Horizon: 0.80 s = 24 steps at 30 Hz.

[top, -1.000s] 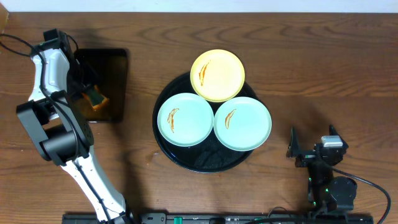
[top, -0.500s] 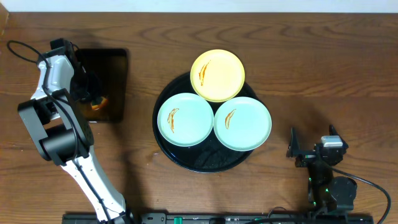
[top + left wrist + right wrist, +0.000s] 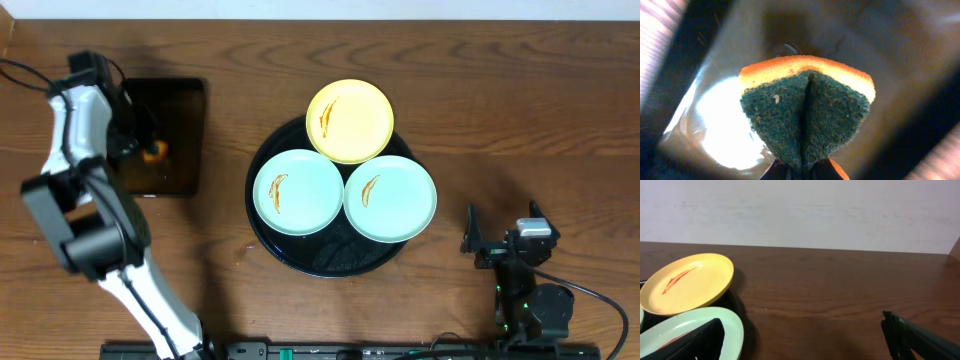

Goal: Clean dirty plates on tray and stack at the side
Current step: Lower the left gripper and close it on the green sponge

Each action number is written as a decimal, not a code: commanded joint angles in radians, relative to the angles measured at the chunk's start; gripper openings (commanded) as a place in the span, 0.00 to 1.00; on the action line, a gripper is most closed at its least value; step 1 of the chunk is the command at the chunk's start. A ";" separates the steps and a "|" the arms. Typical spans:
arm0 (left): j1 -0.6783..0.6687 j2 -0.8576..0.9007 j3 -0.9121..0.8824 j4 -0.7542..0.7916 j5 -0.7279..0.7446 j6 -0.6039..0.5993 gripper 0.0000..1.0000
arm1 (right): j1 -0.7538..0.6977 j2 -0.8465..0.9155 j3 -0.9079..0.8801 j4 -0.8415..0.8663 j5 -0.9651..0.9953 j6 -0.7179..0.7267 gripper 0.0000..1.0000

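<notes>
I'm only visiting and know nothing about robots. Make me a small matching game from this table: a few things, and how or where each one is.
Things:
1. yellow plate
2. sponge
3. right hand
4. round tray

States:
A. open, holding nothing
B. black and glossy
C. folded, pinched in the left hand
D. farthest from the robot, overhanging the tray's rim

Pairs: 1-D, 2-C, 3-A, 4-B

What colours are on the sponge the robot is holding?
Dark green scrubby side, orange back; the folded sponge shows best in the left wrist view.
</notes>
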 commanded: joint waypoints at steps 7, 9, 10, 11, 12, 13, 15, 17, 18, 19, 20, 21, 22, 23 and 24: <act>0.002 -0.286 0.019 0.063 0.085 0.007 0.07 | -0.008 -0.005 -0.002 -0.004 0.002 -0.008 0.99; 0.002 -0.279 0.010 0.066 0.081 0.008 0.07 | -0.008 -0.005 -0.002 -0.004 0.002 -0.008 0.99; 0.002 -0.273 -0.001 0.070 0.081 0.007 0.07 | -0.008 -0.005 -0.002 -0.004 0.002 -0.008 0.99; 0.002 -0.264 -0.014 0.074 0.081 0.007 0.08 | -0.008 -0.005 -0.002 -0.004 0.002 -0.008 0.99; 0.002 -0.251 -0.027 0.081 0.077 0.007 0.07 | -0.008 -0.005 -0.002 -0.004 0.002 -0.008 0.99; 0.002 -0.236 -0.042 0.090 0.073 0.007 0.08 | -0.008 -0.005 -0.002 -0.004 0.002 -0.008 0.99; 0.002 -0.195 -0.079 0.120 0.063 0.007 0.08 | -0.008 -0.005 -0.002 -0.004 0.002 -0.008 0.99; 0.002 -0.147 -0.108 0.142 0.045 0.008 0.07 | -0.008 -0.005 -0.002 -0.004 0.002 -0.008 0.99; 0.003 -0.121 -0.115 0.145 0.042 0.007 0.07 | -0.008 -0.005 -0.002 -0.004 0.002 -0.008 0.99; 0.005 -0.095 -0.117 0.143 0.042 0.007 0.08 | -0.008 -0.005 -0.002 -0.004 0.002 -0.008 0.99; 0.005 -0.071 -0.117 0.136 0.041 0.007 0.08 | -0.008 -0.005 -0.002 -0.004 0.002 -0.008 0.99; 0.005 -0.046 -0.117 0.128 0.041 0.007 0.08 | -0.008 -0.005 -0.002 -0.004 0.002 -0.008 0.99; 0.005 -0.029 -0.117 0.121 0.041 0.006 0.08 | -0.008 -0.005 -0.002 -0.004 0.002 -0.008 0.99; 0.005 -0.015 -0.117 0.117 0.041 0.006 0.08 | -0.008 -0.005 -0.002 -0.004 0.002 -0.008 0.99; 0.005 -0.005 -0.117 0.112 0.042 0.006 0.08 | -0.008 -0.005 -0.002 -0.004 0.002 -0.008 0.99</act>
